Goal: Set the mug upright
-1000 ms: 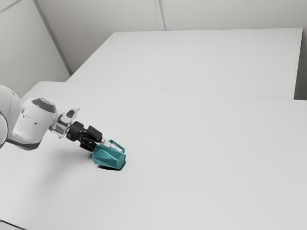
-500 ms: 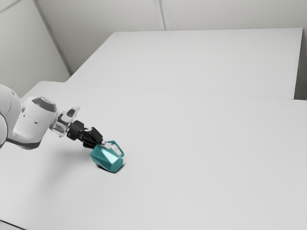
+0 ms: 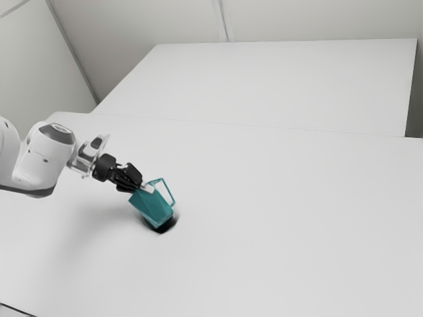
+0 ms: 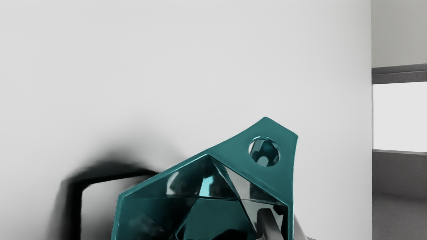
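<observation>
White table (image 3: 277,218) broad around the tilted mug (image 3: 153,209), edge (image 4: 371,110) well apart; mug wall (image 4: 291,220) pinched in the pincer (image 3: 147,188)

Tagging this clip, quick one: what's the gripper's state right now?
Gripper: closed, holding the teal mug by its wall, one finger inside the mug, the other outside.

Mug (image 3: 152,207): one was present, with one handle (image 3: 169,190) and one round hole (image 4: 265,151). Arm (image 3: 45,157): one was entered, with one pincer (image 3: 145,188). Bench (image 3: 264,218) under the mug: one was listed; pale slab (image 3: 277,79) beyond, one.
</observation>
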### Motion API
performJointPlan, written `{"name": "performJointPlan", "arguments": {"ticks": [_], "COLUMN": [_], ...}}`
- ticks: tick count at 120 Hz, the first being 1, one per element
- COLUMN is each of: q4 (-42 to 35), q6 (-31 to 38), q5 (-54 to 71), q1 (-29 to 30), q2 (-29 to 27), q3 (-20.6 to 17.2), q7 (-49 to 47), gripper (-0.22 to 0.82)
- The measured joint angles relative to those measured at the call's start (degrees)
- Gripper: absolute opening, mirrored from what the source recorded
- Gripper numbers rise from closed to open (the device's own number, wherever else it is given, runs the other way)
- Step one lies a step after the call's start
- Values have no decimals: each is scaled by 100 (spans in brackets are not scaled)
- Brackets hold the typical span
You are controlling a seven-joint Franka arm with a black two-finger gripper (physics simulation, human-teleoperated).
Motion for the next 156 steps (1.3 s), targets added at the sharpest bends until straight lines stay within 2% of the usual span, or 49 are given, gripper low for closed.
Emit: {"name": "performJointPlan", "arguments": {"ticks": [31, 67, 106, 156], "q4": [11, 235, 650, 1238], "q6": [34, 56, 49, 91], "q5": [123, 984, 1999, 3356], "q1": [-224, -273, -379, -488], "q2": [-316, -615, -614, -539], "q3": [-13, -11, -17, -517], "q7": [-423, -1124, -1973, -3072], "gripper": [-18, -18, -18, -18]}}
